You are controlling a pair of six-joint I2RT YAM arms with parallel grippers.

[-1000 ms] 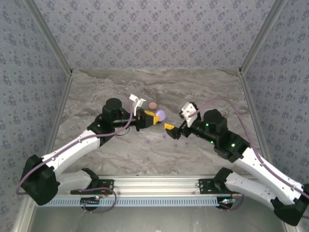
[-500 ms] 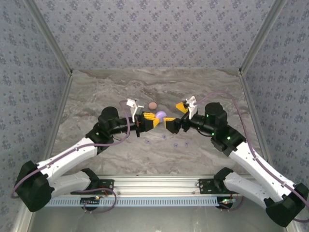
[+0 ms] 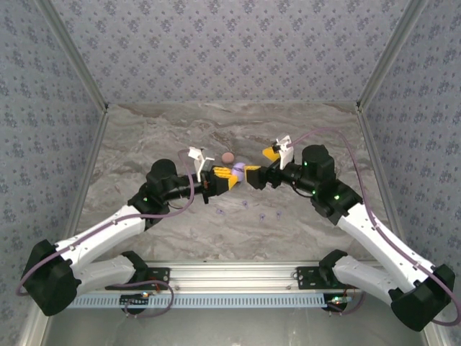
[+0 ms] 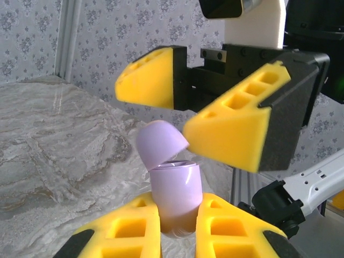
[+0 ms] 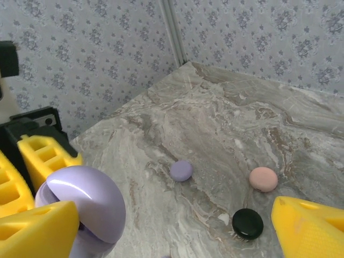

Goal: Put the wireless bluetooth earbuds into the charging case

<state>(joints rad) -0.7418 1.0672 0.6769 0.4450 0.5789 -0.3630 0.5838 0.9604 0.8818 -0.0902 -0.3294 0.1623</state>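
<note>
Earbuds [image 3: 262, 215] not in case yet: tiny lavender specks loose on the table [image 3: 144, 137], at 6 o'clock of where the two grippers meet, too small to make out shape. Up off the marble, lavender case [image 4: 174, 188] is clamped low on its body by left gripper [image 4: 178, 203], upright, lid [image 4: 160, 142] hinged open and tipped toward 11 o'clock. Facing it nose to nose, right gripper [image 4: 156, 110] has its jaws apart with nothing visible between them; its lower finger is just beside the lid edge, contact can't be called. Judgement: lid-opening step about done, pick-and-insert all ahead. Risks: a finger that close can nudge the lid shut or lever the case, and a grip so low on a rounded body lets it pivot or pop out. Broad foam fingers on specks that small invite a miss or a flick across the table. Two grippers this tight can clash on retreat. Views: left wrist view gives lid angle and open rim, where top view reads as a lavender blob between yellow fingers. Top view in turn gives earbud layout relative to both arms. Right wrist view adds the far table: pink case [image 5: 263, 179], black case [image 5: 248, 223] at its 7 o'clock, small lavender round piece [image 5: 181, 170] at its 9 o'clock; what that last one is, can't tell.
</note>
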